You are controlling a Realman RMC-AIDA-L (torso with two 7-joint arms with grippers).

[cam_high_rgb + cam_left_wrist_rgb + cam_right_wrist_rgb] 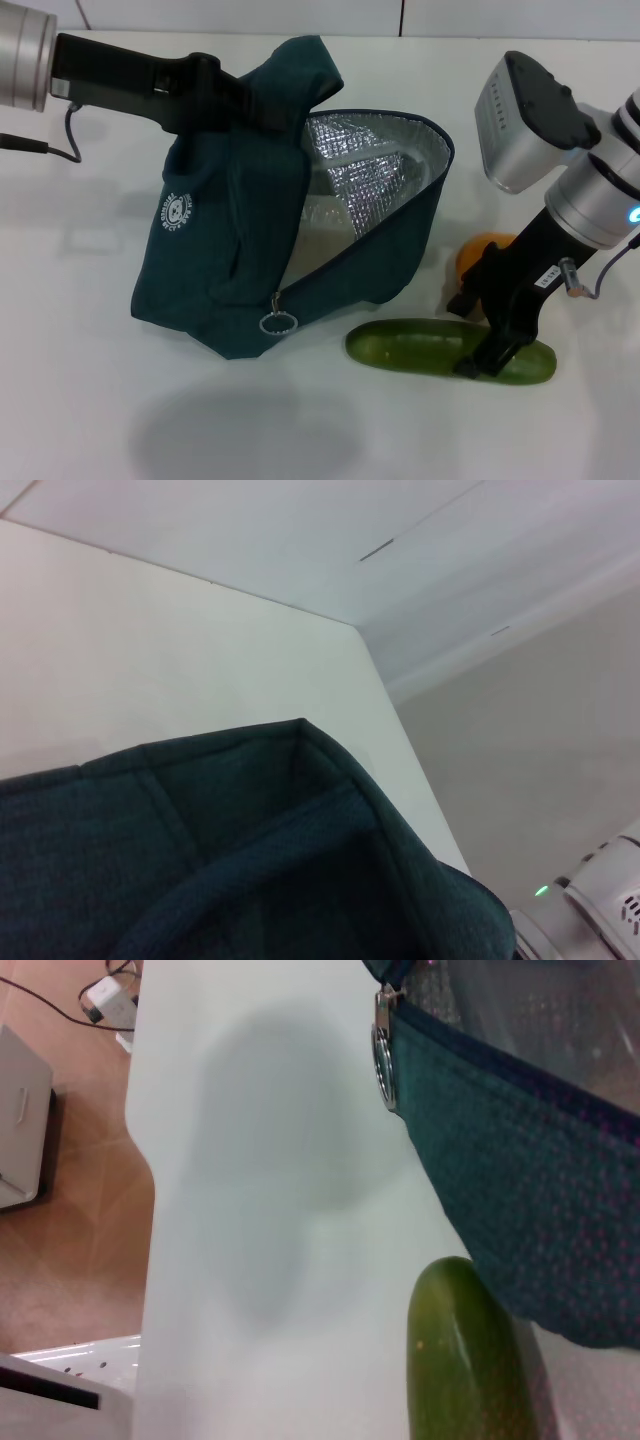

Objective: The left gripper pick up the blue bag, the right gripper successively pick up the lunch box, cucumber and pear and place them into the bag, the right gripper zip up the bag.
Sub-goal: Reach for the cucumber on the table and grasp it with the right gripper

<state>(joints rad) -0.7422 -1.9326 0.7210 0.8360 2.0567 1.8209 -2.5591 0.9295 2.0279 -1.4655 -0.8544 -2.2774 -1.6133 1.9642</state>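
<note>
The blue bag [240, 250] [250, 850] [520, 1190] hangs tilted over the white table, its mouth open and the foil lining showing. At its top my left gripper [235, 95] is shut on a handle. A pale clear surface inside the mouth looks like the lunch box [322, 228]. Right of the bag the cucumber [450, 352] [465, 1350] lies flat on the table. My right gripper [465, 335] is down over its right half, open, one finger behind it and one in front. The pear [487, 250] sits just behind, partly hidden by that gripper.
The ring zipper pull [276, 323] [383, 1055] hangs at the bag's lower front corner. The table's edge [145, 1210] drops to a brown floor with cables and a white case [20, 1110]. Bare white table [120, 400] lies left of and in front of the bag.
</note>
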